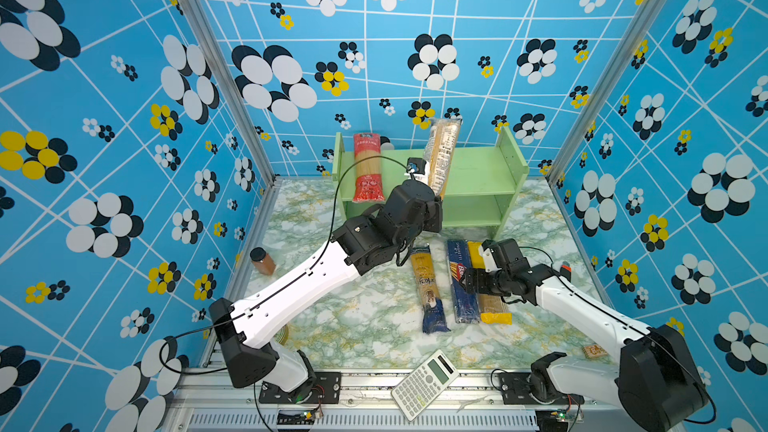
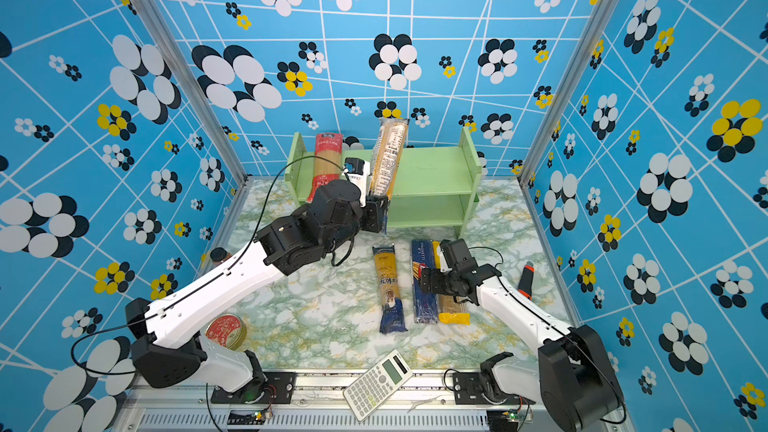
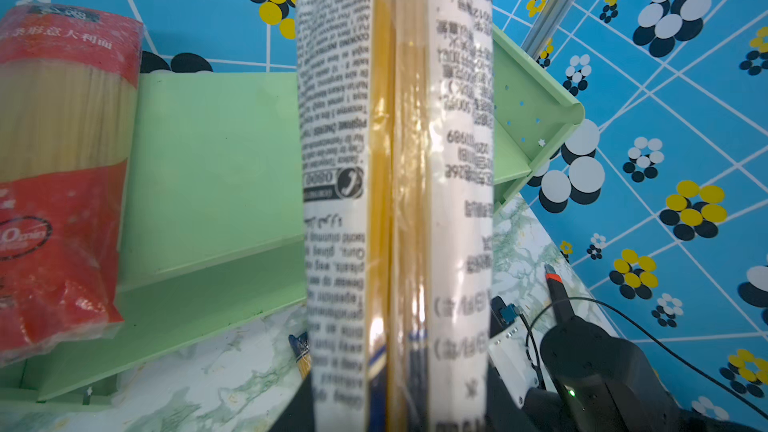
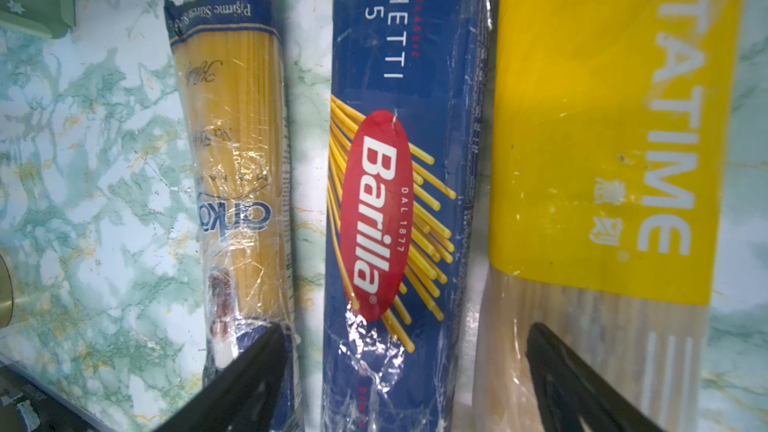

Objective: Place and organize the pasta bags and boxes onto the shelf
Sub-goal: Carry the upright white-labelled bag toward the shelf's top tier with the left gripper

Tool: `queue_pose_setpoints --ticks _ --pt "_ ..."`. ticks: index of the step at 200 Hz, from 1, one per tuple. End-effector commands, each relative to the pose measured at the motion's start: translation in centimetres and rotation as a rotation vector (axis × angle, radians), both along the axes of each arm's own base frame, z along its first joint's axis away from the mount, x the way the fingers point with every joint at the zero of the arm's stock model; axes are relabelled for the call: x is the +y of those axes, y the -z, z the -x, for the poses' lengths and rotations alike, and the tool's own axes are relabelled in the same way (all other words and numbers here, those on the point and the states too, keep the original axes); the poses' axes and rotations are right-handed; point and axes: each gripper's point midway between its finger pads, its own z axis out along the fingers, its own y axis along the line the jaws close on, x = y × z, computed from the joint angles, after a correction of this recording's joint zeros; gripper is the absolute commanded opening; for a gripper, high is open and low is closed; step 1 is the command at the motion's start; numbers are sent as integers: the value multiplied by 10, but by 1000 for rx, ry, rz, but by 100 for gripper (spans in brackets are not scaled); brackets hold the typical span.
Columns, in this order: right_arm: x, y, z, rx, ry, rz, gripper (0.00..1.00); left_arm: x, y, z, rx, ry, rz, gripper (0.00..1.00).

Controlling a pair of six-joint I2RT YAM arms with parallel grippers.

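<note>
My left gripper [image 1: 434, 207] is shut on the lower end of a clear/navy spaghetti bag [image 1: 442, 151] [image 3: 395, 160] with a white printed label. The bag slants over the top tier of the light-green shelf [image 1: 478, 168] [image 3: 216, 151]. A red-ended clear bag [image 1: 368, 168] [image 3: 62, 160] lies on that tier at the left. On the table lie a yellow-navy bag [image 1: 428, 284] [image 4: 237, 160], a dark blue Barilla box [image 1: 457, 255] [image 4: 399, 180] and a yellow bag [image 1: 494, 309] [image 4: 602, 139]. My right gripper [image 1: 467, 282] [image 4: 405, 367] hangs open over the box.
A brown jar [image 1: 262, 261] stands at the table's left edge and a red round tin [image 2: 226, 330] sits by the left arm's base. A white calculator [image 1: 424, 384] lies on the front rail. An orange-black tool [image 2: 525, 280] and a small wooden block [image 1: 594, 351] lie at the right.
</note>
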Motion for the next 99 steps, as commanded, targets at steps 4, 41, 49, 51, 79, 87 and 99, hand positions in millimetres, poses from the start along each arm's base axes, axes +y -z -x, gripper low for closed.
queue_pose_setpoints --ticks 4,41,49,51,79,87,99 --pt "1 -11 3 -15 -8 -4 93 12 -78 -28 -191 -109 143 0" --pt "0 -13 6 -22 -13 -7 93 14 -72 -56 -185 -200 92 0" --pt "-1 -13 7 -21 -13 -6 93 15 -70 -60 -183 -214 82 0" --pt "-1 -13 7 -22 -13 -7 93 15 -69 -62 -182 -218 79 0" --pt "-2 -14 10 -28 -19 -6 93 19 -63 -72 -176 -257 71 0" --pt "-2 -14 11 -27 -19 -4 93 19 -62 -74 -174 -261 72 0" --pt "-3 -14 13 -28 -22 -3 93 19 -60 -78 -169 -268 67 0"
